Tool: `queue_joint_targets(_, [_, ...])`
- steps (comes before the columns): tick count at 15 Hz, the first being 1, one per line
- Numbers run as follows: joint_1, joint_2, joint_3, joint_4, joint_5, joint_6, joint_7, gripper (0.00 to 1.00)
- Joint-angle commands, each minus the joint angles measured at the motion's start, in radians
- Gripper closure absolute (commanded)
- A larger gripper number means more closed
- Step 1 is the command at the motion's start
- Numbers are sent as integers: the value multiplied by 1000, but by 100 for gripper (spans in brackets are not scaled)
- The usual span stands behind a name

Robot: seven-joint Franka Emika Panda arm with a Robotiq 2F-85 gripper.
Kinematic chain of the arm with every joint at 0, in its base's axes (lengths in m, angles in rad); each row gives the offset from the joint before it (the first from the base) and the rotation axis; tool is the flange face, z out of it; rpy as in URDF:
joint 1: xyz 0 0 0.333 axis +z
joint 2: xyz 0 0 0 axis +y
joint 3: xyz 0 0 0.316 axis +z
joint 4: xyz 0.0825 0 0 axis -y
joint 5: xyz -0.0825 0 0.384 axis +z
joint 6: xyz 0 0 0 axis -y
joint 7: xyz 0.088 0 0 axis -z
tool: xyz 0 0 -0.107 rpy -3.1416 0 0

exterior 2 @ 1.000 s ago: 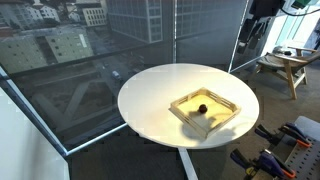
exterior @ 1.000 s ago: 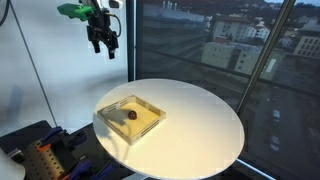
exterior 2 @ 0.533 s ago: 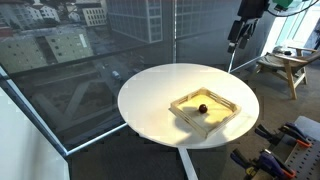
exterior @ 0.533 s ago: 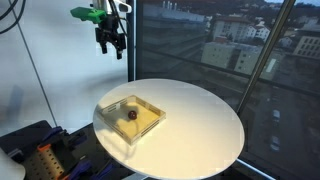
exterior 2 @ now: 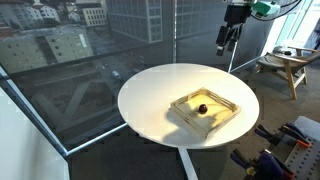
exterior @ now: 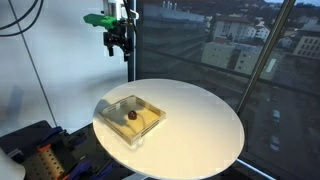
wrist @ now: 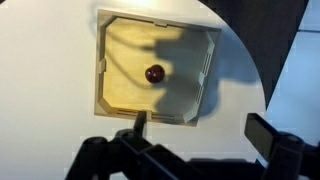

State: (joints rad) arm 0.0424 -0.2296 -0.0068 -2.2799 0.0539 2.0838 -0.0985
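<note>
1 sec on, you've swung the jaws across toward the table [exterior: 200, 120], high up; they're apart, empty. Dark ball [wrist: 154, 73] sits untouched in tray [wrist: 125, 85] well below, so no contact yet.

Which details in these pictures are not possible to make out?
Small dark round thing in the tray: its kind; blurred in wrist view, tiny in both exterior views.
Gripper: finger gap too small in an exterior view.
Robot arm: cut off by the top edge.
</note>
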Motion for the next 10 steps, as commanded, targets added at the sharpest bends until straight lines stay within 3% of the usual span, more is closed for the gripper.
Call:
queue_joint_targets(1, [6,62,2,65,25,13,-41,0])
queue_joint_targets(10, [11,172,13,123,34,74,-114,0])
